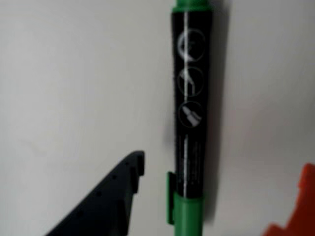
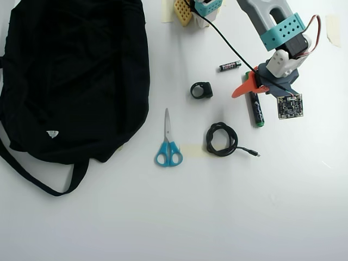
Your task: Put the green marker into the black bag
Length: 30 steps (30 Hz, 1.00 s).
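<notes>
Your gripper (image 1: 216, 196) straddles the green marker (image 1: 192, 113) on the white table (image 2: 217, 206), jaws apart.

In the wrist view the marker lies between the black finger (image 1: 106, 201) and the orange finger (image 1: 295, 216), neither touching it. Overhead, you see the marker (image 2: 256, 109) well apart from the black bag (image 2: 70, 76), with scissors (image 2: 168, 144), coiled cable (image 2: 222, 139), battery (image 2: 230, 66) and a black ring (image 2: 201, 90) between.
</notes>
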### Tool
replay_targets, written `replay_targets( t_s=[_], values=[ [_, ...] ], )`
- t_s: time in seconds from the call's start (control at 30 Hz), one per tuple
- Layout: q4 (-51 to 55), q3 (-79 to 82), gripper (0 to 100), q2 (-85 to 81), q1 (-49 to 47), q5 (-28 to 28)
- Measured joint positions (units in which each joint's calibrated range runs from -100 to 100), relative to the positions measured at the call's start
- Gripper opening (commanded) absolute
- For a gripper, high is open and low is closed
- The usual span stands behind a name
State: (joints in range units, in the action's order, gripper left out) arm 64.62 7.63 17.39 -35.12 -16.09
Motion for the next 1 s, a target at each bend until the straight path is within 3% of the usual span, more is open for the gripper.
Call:
replay_targets(
  t_s=[0.37, 1.0],
  values=[
    [0.0, -0.08, 40, 0.0, -2.28, -3.76],
    [-3.09, -0.94, 40, 5.81, -2.28, -4.25]
  ],
)
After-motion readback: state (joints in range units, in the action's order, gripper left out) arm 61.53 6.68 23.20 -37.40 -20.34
